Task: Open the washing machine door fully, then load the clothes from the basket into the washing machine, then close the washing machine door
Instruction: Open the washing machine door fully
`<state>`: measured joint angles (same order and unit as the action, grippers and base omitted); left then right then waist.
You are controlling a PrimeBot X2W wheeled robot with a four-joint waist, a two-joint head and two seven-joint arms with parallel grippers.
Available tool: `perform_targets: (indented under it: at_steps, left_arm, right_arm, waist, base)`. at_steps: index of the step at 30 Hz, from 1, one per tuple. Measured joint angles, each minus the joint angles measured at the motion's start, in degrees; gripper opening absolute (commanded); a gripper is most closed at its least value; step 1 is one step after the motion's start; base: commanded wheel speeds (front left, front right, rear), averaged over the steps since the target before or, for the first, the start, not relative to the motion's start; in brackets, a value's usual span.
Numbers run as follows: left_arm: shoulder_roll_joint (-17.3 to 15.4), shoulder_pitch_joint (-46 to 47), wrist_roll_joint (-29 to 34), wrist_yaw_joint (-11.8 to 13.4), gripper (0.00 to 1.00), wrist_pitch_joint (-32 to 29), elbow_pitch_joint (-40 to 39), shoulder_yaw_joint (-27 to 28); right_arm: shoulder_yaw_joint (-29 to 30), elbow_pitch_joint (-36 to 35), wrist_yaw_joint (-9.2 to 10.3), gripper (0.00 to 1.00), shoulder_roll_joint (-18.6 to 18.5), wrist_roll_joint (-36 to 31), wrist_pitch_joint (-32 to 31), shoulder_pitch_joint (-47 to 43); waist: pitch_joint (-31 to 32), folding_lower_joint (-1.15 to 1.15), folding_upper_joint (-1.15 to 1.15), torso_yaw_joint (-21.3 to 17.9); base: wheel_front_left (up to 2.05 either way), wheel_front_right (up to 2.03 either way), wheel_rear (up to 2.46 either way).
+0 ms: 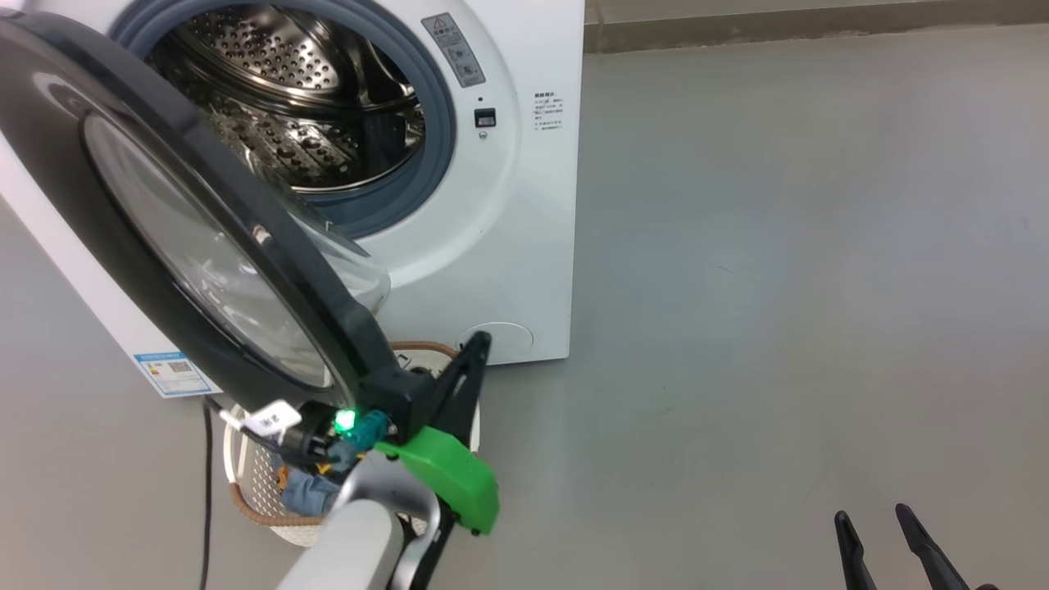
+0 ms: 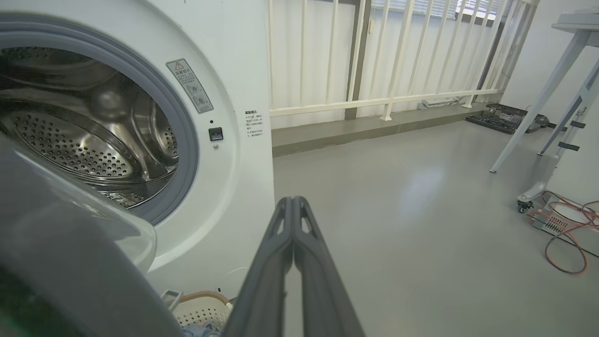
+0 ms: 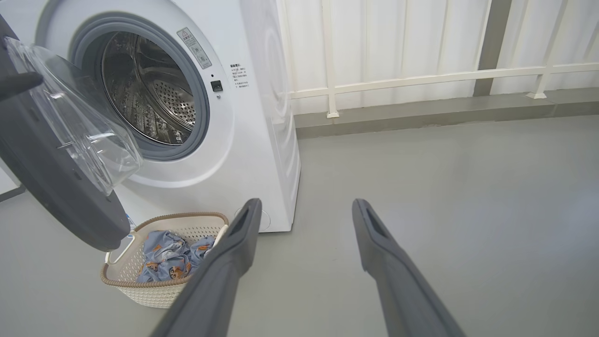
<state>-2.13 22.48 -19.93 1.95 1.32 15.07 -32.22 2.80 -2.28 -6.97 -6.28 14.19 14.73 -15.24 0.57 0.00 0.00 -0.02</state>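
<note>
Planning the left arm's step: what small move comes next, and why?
Probably swing the washing machine door wider with the shut left gripper, which sits at its free edge: the door stands only partly open, overhanging the basket of clothes.

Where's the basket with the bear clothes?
The basket sits on the floor at the right wrist view's lower left, in front of the washing machine, just below the open door.

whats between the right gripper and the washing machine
Nothing but bare grey floor between the open right gripper and the washing machine, as the head view shows.
</note>
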Motion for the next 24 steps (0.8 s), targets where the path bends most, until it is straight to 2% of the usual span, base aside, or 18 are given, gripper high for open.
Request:
perform_targets:
  at_steps: [12,24]
  left_arm:
    - [0.0,3.4,-0.4,3.4,0.0,4.4,8.9,3.2]
    - [0.0,3.6,-1.5,4.1,0.0,6.4,10.6,4.6]
  right_arm:
    - [0.2,0.2,0.0,1.0,0.4,0.0,0.0,0.1]
    - [1.0,0.2,0.0,1.0,0.6,0.0,0.0,0.1]
  waist:
    - [-0.3,0.0,0.0,-0.5]
    - [-0.6,0.0,0.0,0.1]
  base:
    - [0.0,0.0,0.0]
    - [0.0,0.0,0.0]
